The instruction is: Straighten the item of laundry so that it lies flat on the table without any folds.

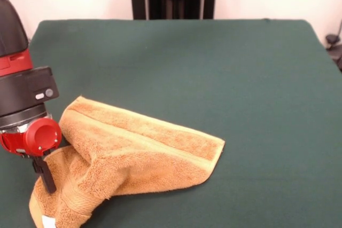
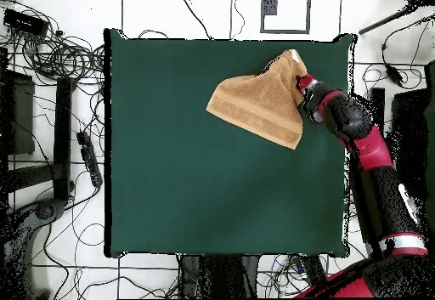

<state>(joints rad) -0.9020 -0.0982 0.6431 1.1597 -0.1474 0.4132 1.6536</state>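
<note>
Hand: your hand (image 1: 47,177) sits low at about 8 o'clock in the front view, its dark finger pressed down against the towel's bunched near end. You cannot tell from either view whether it is wide, narrow or gripping the cloth.
Wrist: just above the hand you see the red round housing and the black collar, leaning over the cloth.
Arm: in the overhead view your arm (image 2: 374,165) runs from the base at 5 o'clock up along the surface's edge to the towel at about 1 o'clock.
Towel place: the towel (image 1: 133,150) lies in the near corner of the surface (image 1: 224,78) at 7 to 8 o'clock in the front view; overhead it sits near the 1 o'clock corner (image 2: 259,101).
Towel shape: not flat. The near end is gathered and twisted under your hand, with a white tag (image 1: 49,221) showing at the bottom edge.
Towel far part: the rest fans out toward 4 o'clock, folded over on itself, with a paler stripe running along it beside the hem.
</note>
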